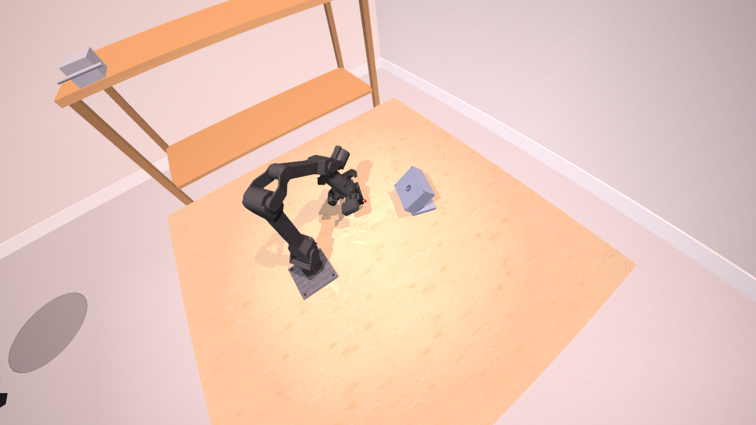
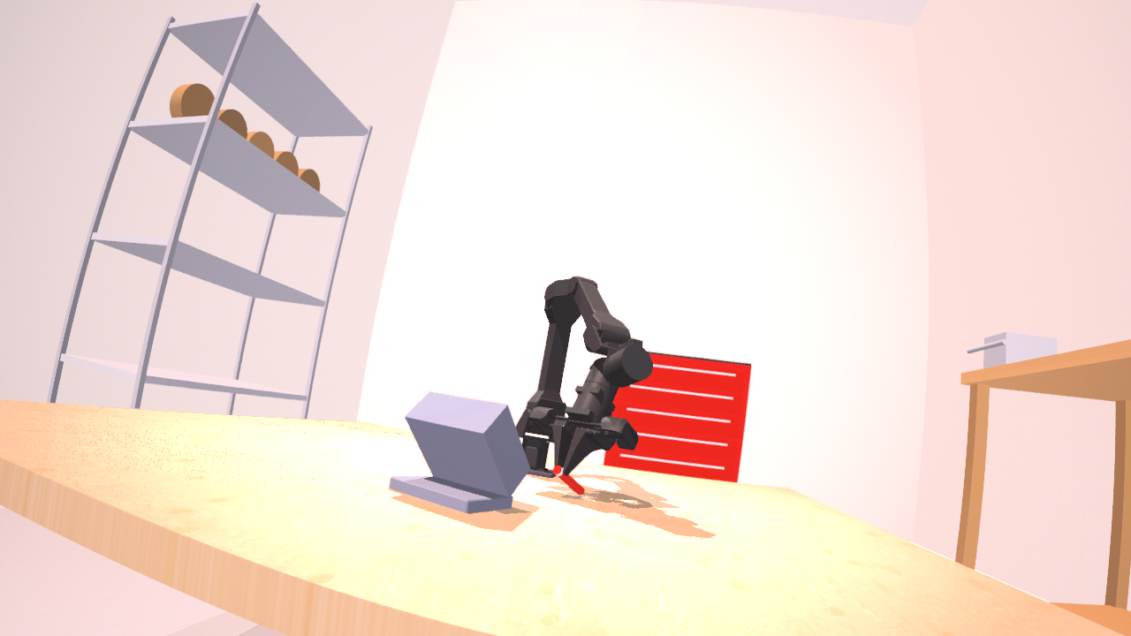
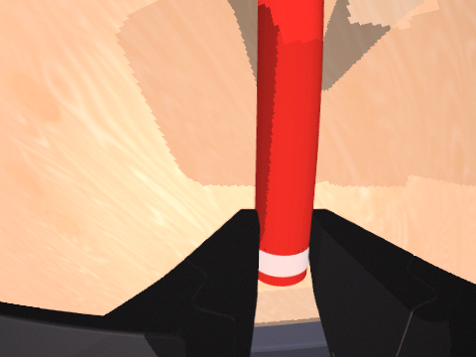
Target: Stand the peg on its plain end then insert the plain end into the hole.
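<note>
The red peg [image 1: 364, 200] [image 2: 572, 483] [image 3: 290, 124] is tilted, its white-banded end raised between the fingertips. Its plain end slants down towards the table in the exterior view; whether it touches the table I cannot tell. My gripper [image 1: 362, 202] [image 2: 561, 473] [image 3: 282, 226] is shut on the peg near the white band, low over the table. The grey-blue sloped panel [image 1: 418, 191] [image 2: 462, 446] stands a short way beyond my gripper. Its hole [image 1: 408, 188] shows in the top view; its face is hidden in the exterior view.
The wooden table [image 1: 438, 296] [image 2: 711, 577] carries my arm's base plate [image 1: 313, 284] and the panel. A grey-blue strip [image 3: 290, 339] shows between the fingers at the wrist view's bottom edge. A wooden bench [image 1: 269, 129], a metal rack [image 2: 261, 177] and a red cabinet [image 2: 695, 419] stand off the table.
</note>
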Available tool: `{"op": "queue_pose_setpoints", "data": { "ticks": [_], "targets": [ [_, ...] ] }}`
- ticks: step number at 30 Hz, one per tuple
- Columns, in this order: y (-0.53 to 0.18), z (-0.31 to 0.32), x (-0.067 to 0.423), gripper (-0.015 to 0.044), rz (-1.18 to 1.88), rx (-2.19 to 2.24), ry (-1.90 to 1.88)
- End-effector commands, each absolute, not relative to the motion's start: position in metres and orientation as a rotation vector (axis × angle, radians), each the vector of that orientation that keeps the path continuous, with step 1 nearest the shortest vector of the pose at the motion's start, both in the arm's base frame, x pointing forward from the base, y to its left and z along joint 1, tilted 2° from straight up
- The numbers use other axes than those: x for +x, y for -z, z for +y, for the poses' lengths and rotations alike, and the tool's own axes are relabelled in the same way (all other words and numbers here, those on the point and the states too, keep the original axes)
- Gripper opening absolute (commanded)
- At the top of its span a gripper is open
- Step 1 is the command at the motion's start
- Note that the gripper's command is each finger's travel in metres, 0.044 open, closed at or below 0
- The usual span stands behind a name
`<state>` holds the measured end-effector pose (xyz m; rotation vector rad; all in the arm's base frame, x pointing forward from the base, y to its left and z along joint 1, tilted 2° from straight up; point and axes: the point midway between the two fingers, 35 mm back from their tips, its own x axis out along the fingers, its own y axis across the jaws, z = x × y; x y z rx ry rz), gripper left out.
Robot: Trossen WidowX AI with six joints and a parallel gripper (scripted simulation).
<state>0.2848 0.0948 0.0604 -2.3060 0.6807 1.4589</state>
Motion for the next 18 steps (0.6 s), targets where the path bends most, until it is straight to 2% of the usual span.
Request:
{"op": "queue_pose_setpoints", "data": {
  "ticks": [1,18],
  "targets": [
    [-0.0608,0.0952,0.2819,0.0051,0.693,-2.33,-1.425],
    [-0.0663,0.1008,0.2736,0.0051,0.732,-2.452,-1.264]
  ]
}}
